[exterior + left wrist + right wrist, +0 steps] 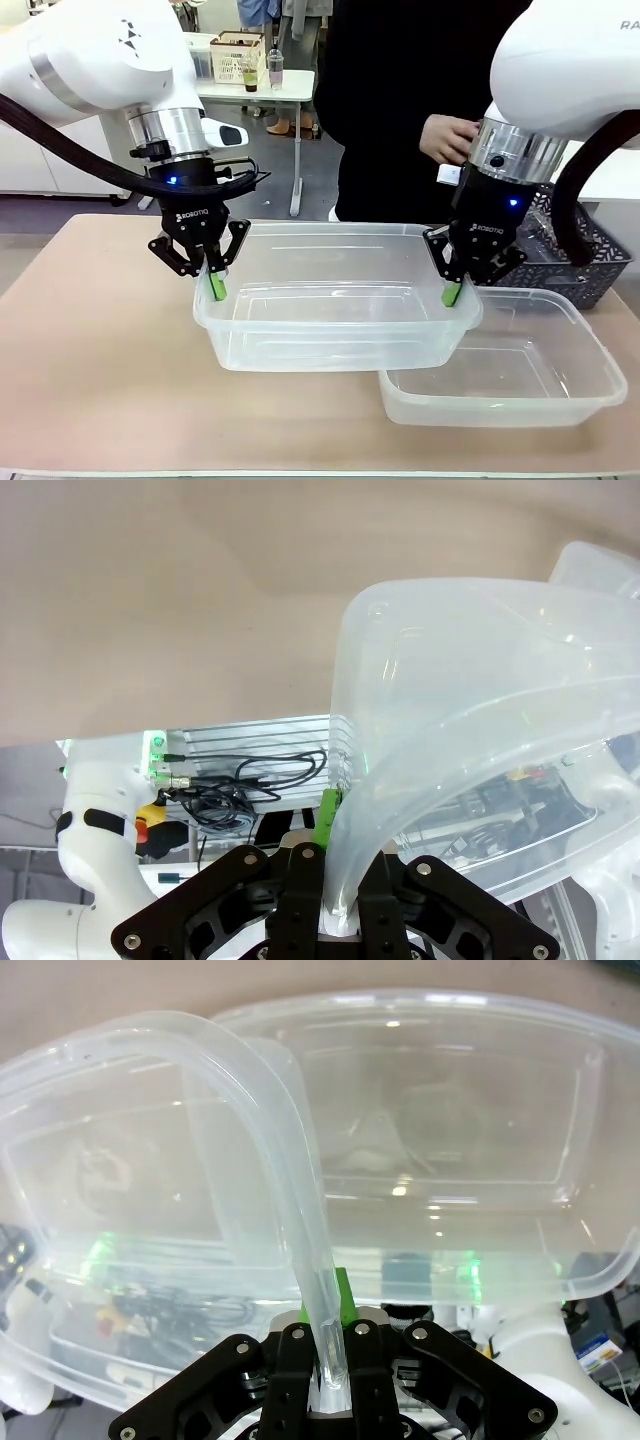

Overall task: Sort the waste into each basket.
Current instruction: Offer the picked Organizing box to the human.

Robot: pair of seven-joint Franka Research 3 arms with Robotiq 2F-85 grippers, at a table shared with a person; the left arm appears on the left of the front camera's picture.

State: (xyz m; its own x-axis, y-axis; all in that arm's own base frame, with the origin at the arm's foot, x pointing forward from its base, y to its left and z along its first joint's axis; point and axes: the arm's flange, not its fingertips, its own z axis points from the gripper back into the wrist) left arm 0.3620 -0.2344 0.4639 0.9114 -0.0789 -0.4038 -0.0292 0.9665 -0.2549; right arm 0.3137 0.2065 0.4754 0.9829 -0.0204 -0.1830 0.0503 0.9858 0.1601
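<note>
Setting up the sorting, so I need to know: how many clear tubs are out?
2. The upper tub is pinched at its rim by the left gripper and right gripper; the lower tub sits on the table, partly under its right end.

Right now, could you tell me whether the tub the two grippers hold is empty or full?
Empty: the tub has nothing on its clear floor, and the tabletop shows through it.

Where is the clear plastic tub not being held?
Front view, right side: the clear rectangular plastic tub lies partly under the gripped tub, near the dark lattice basket.
</note>
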